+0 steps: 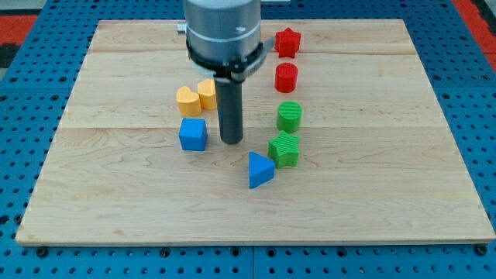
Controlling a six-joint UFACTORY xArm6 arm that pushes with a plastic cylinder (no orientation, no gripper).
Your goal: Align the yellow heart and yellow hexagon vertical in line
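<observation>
The yellow heart (187, 101) lies left of centre on the wooden board (372, 155). The yellow hexagon (207, 94) touches its right side, slightly nearer the view's top. My tip (231, 140) rests on the board just below and to the right of the hexagon, apart from it. The tip stands between the blue cube (193, 134) on its left and the green blocks on its right.
A red star (287, 42) and a red cylinder (287, 77) sit at upper right of centre. Below them are a green cylinder (290, 116) and a green block (284, 149). A blue triangle (260, 170) lies below the tip.
</observation>
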